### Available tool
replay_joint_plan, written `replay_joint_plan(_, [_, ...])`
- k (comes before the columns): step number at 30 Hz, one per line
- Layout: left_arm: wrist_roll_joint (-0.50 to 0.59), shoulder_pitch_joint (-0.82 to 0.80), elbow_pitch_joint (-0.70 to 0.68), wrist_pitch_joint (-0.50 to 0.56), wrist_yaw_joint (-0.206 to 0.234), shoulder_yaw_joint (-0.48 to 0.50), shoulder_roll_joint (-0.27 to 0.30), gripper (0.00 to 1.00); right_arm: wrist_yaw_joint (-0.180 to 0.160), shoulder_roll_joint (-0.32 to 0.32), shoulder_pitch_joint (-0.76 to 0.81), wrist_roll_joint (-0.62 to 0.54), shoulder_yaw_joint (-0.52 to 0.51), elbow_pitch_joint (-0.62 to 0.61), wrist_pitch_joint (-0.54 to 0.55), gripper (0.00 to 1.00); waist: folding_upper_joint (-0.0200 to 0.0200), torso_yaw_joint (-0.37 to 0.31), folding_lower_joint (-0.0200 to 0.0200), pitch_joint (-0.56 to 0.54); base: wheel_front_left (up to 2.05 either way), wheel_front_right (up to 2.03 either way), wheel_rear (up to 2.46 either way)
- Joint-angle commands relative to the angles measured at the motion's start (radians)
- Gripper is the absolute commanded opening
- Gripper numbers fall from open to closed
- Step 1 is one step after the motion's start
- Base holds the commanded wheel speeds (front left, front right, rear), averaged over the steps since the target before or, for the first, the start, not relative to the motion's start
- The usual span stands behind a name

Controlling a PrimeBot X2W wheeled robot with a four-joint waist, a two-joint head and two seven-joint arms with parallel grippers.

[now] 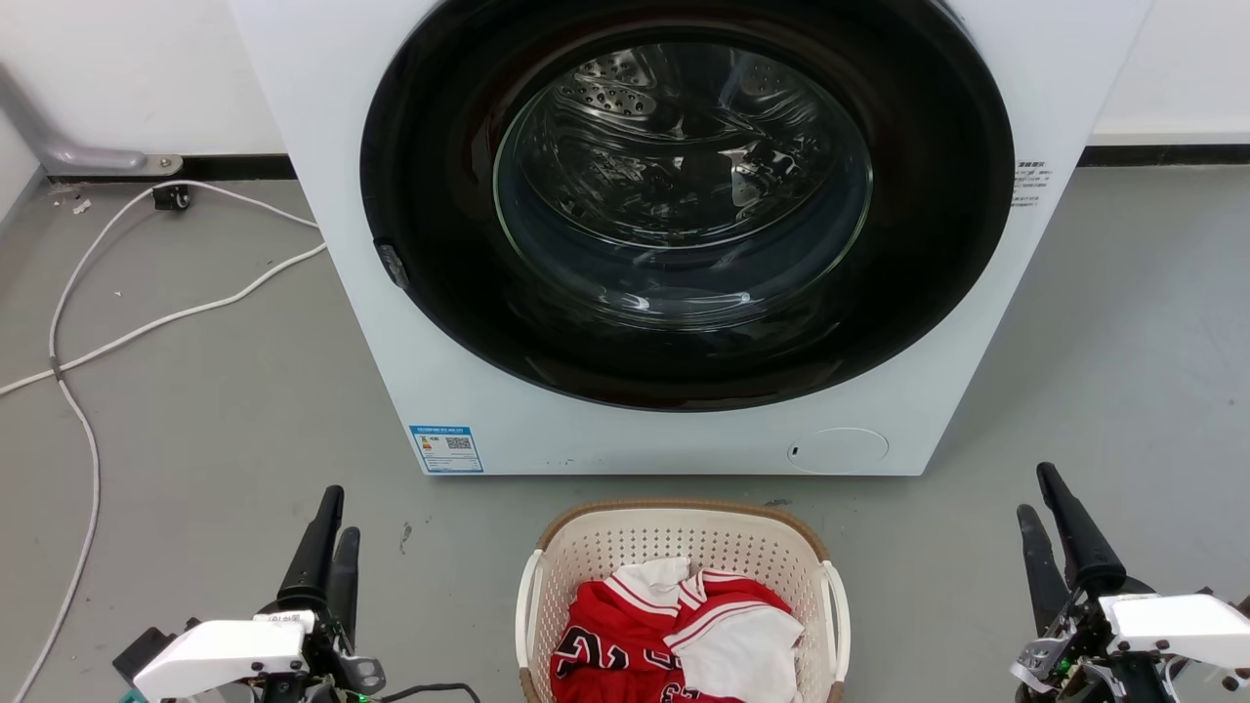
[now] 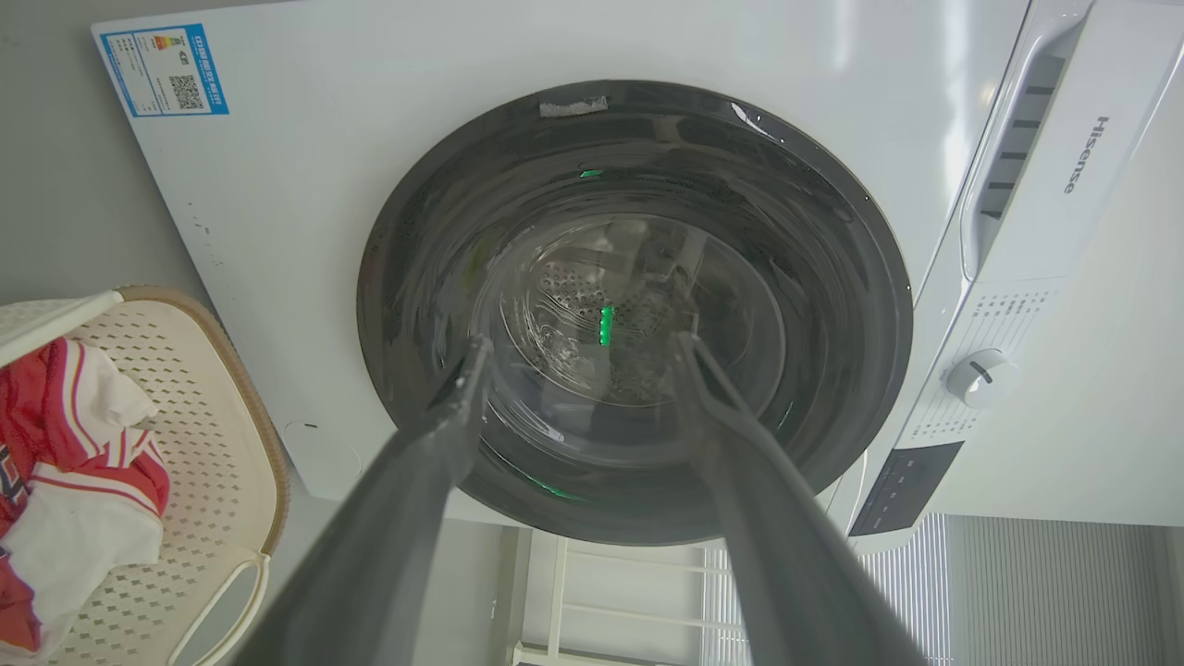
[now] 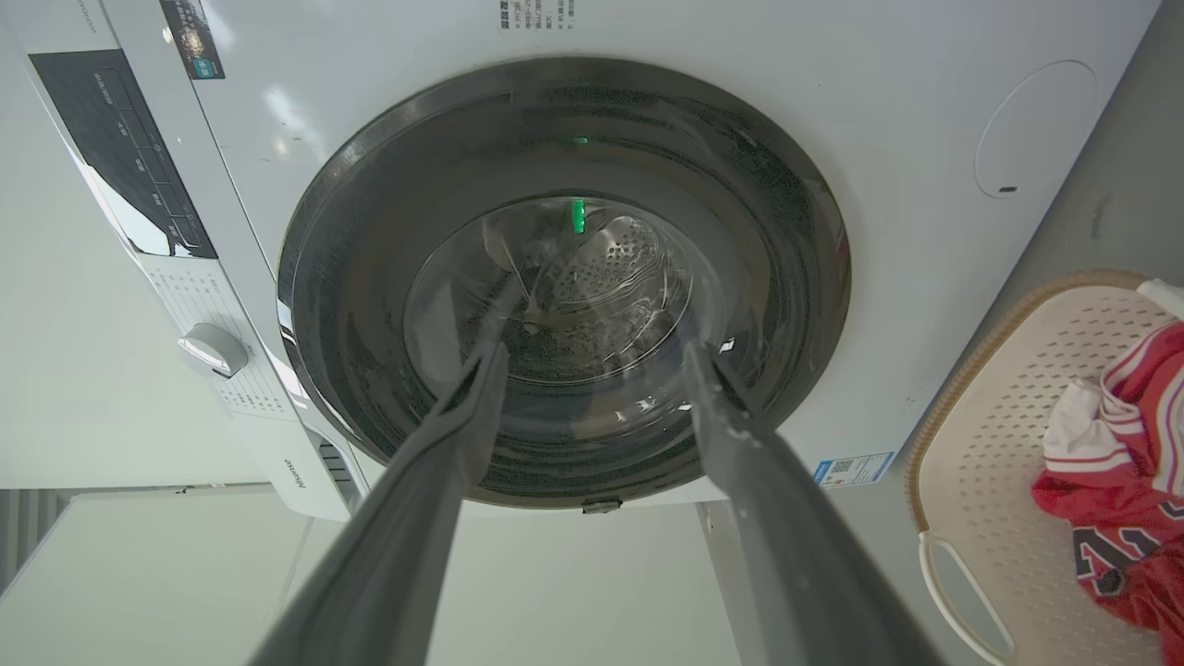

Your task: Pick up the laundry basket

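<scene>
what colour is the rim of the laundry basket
Brown, with a woven look, above cream perforated walls. The laundry basket rim shows best in the head view.

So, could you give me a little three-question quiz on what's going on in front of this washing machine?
1. True or false: the laundry basket is empty.
2. Where does it stand relative to the washer? A on top of it; B on the floor before it; C inside it.
3. Fill in: the left end effector and the right end effector are both ___ (open or shut).
Key: 1 false, red and white clothes lie in it; 2 B; 3 open, touching nothing.
</scene>
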Motion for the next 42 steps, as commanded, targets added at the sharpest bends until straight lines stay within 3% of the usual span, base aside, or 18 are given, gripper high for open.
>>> replay_joint_plan(1, [0.019,-0.014,-0.022,-0.008,0.000,0.008,0.004,1.00,0.000,-0.003,-0.016,-0.025,0.000,-0.023,-0.008,1.00,0.0000,0.000,0.0000,0.000,0.00,0.00,0.00])
replay_joint_plan(9, [0.167,-0.013,-0.060,-0.045,0.006,0.025,0.004,1.00,0.000,-0.002,-0.011,-0.197,-0.003,-0.067,-0.046,1.00,0.0000,0.000,0.0000,0.002,0.00,0.00,0.00])
replay_joint_plan(25, [0.490,0.010,-0.166,-0.110,0.071,-0.027,0.004,1.00,0.000,-0.001,0.008,-0.594,0.040,-0.160,-0.111,1.00,0.0000,0.001,0.0000,0.008,0.00,0.00,0.00])
replay_joint_plan(42, [0.810,0.035,-0.210,-0.169,0.105,-0.078,0.004,1.00,0.000,0.000,0.030,-0.904,0.062,-0.197,-0.170,1.00,0.0000,0.001,0.0000,0.013,0.00,0.00,0.00])
